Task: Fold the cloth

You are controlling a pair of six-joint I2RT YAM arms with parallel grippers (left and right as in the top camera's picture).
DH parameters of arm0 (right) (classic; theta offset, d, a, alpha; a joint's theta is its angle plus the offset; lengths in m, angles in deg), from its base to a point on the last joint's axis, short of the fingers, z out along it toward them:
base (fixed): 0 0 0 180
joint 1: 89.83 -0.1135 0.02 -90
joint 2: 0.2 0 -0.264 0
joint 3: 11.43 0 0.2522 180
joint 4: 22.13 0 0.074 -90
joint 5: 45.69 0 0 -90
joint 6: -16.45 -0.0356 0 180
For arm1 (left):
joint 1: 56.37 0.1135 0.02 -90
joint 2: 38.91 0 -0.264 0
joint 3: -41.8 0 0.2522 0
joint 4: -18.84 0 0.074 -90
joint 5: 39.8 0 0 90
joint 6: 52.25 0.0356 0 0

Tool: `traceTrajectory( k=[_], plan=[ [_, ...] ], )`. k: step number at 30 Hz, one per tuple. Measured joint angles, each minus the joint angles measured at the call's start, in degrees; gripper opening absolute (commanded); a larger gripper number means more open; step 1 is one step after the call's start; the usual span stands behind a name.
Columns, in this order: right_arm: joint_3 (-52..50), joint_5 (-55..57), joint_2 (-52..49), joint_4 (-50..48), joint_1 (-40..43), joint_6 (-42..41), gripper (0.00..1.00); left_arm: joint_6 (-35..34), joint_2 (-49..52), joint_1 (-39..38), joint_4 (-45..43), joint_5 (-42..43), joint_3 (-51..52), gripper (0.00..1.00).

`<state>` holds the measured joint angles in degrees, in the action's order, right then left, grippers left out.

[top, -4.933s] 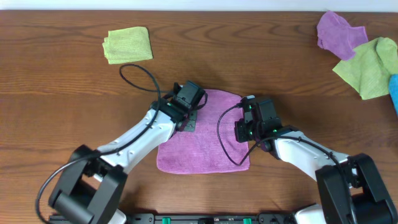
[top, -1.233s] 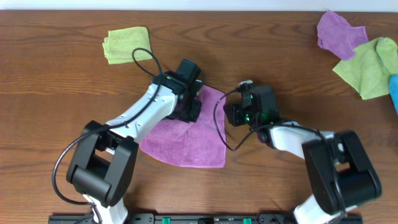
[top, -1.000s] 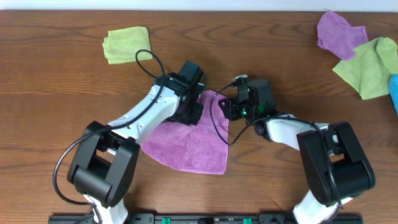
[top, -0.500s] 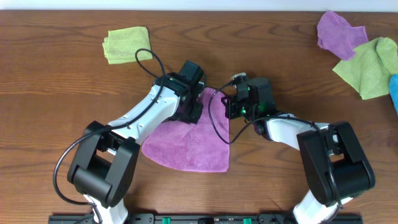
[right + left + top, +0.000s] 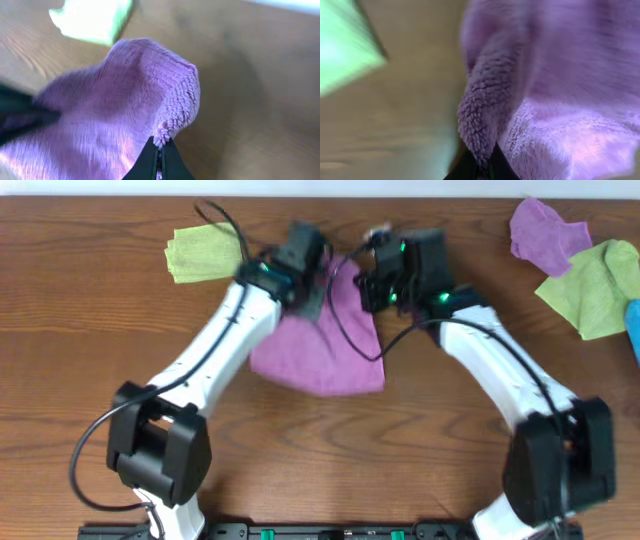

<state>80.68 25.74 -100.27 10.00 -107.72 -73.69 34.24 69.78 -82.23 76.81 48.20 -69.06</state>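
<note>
**Purple cloth (image 5: 320,350) pinched at two corners, far side of table**

Left gripper (image 5: 308,280) is clamped on the cloth's far-left corner. The left wrist view is blurred but shows fuzzy pile bunched between the closed tips. Right gripper (image 5: 366,280) is clamped on the far-right corner, and the right wrist view shows a fold of pile nipped at the tips. The two grippers sit close together near the table's far edge, with the cloth's top edge gathered between them. The rest spreads from them toward the near side, its lower edge rounded and uneven. Cannot tell whether that part rests on the wood or hangs just above it.

Edges and room: a folded green cloth (image 5: 205,252) lies near the left gripper, to its left, apart from the held cloth. At the far right corner lie a second purple rag (image 5: 545,228), a green rag (image 5: 595,288) and a blue item (image 5: 633,325) cut by the frame edge, all well apart. The wood table (image 5: 100,380) shows on the near side, between the two arms.
</note>
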Motion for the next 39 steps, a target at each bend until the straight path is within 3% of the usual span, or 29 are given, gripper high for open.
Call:
traceTrajectory(
  k=[5, 9, 10, 11, 12, 13, 22, 32, 39],
  plan=[
    [6.47, 1.79, 8.37, 8.81, 0.13, 4.59, 0.02, 2.51, -0.09, 2.99, 9.2, -1.64, -11.5, 0.06],
    [7.08, 2.08, 12.85, 21.64, -1.79, 7.52, 0.01, 3.61, -0.26, 2.08, 17.84, 0.15, -11.85, 0.06],
    [7.06, 2.21, 12.94, 24.48, -2.64, 7.98, 0.08, 3.76, -0.24, 1.66, 18.93, 0.96, -11.08, 0.06],
    [6.99, 2.12, 12.9, 28.09, -3.74, 8.37, 0.33, 3.8, -0.26, 1.16, 19.8, 2.4, -9.49, 0.06],
    [6.6, 2.23, 12.66, 30.47, -4.63, 8.59, 0.7, 3.82, -0.26, 0.83, 20.22, 3.39, -7.8, 0.06],
    [5.46, 2.34, 12.5, 32.63, -5.86, 8.96, 0.99, 3.82, -0.26, 0.52, 20.35, 4.17, -5.68, 0.06],
    [-3.82, 2.29, 12.02, 29.44, -12.63, 8.81, 0.99, 3.48, 0.07, -0.92, 13.44, 7.39, 14.16, 0.06],
    [-4.83, 5.4, 12.04, 24.35, -11.8, 7.74, 0.99, 3.34, 0.09, -0.94, 12.37, 8.15, 15.98, 0.06],
    [-19.32, 5.92, 12.02, 16.87, -4.68, 6.4, 0.96, 3.34, 0.09, -1.18, 14.25, 9.11, 16.02, 0.06]
  ],
)
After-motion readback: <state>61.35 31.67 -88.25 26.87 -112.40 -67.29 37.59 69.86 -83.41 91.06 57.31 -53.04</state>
